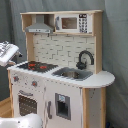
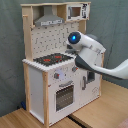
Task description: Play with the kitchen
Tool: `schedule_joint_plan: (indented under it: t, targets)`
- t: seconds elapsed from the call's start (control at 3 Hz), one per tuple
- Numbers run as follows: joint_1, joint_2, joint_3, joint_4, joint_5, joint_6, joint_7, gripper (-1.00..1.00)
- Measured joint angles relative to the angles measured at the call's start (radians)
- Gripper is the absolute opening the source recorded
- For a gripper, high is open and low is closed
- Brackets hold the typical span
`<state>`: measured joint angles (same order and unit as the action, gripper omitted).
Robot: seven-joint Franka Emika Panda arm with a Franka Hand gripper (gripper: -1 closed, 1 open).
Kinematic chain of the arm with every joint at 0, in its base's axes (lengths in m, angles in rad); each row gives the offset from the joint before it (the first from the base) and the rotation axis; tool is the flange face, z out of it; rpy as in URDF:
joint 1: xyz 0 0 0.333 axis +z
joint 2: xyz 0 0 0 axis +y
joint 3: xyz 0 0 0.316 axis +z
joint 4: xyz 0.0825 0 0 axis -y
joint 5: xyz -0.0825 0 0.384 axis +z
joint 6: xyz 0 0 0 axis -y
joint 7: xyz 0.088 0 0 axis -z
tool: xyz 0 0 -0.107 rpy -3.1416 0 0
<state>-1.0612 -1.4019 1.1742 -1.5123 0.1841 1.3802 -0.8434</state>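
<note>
Gripper-wise, in the first exterior view my white gripper (image 1: 7,52) pokes in at the left edge, mid-height, with its fingers spread open. It hangs just above and to the left of the kitchen (image 1: 65,95), which fills most of the frame and runs widthwise from left to right, so everything I could play with lies to the right and slightly below me. Nearest is the stovetop (image 1: 36,65), black with red burners; further right sits the sink (image 1: 73,74) with its black faucet (image 1: 85,59), well apart from me. Above are the grey hood (image 1: 39,25) and the small microwave (image 1: 72,23); below, the knobs (image 1: 34,83) and the windowed oven door (image 1: 28,104). In the second exterior view my white arm (image 2: 89,50) sweeps in from the right edge and crosses in front of the kitchen's right half, a blue light glowing on one joint at centre frame; the gripper itself is hidden there. The stovetop (image 2: 52,59) shows just left of the arm, the oven door (image 2: 65,95) below it, the hood (image 2: 50,20) at upper left. I judge the stove the closest target.
</note>
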Motion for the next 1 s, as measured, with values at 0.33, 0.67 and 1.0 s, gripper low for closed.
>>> schedule_joint_plan:
  t: [0.33, 0.67, 1.0]
  targets:
    - [0.0, -0.056, 0.011, 0.026, -0.024, 0.074, -0.005, 1.0]
    - [0.0, -0.086, 0.03, 0.032, -0.042, 0.174, -0.016, 1.0]
    - [-0.001, -0.086, 0.059, 0.032, -0.069, 0.299, -0.016, 1.0]
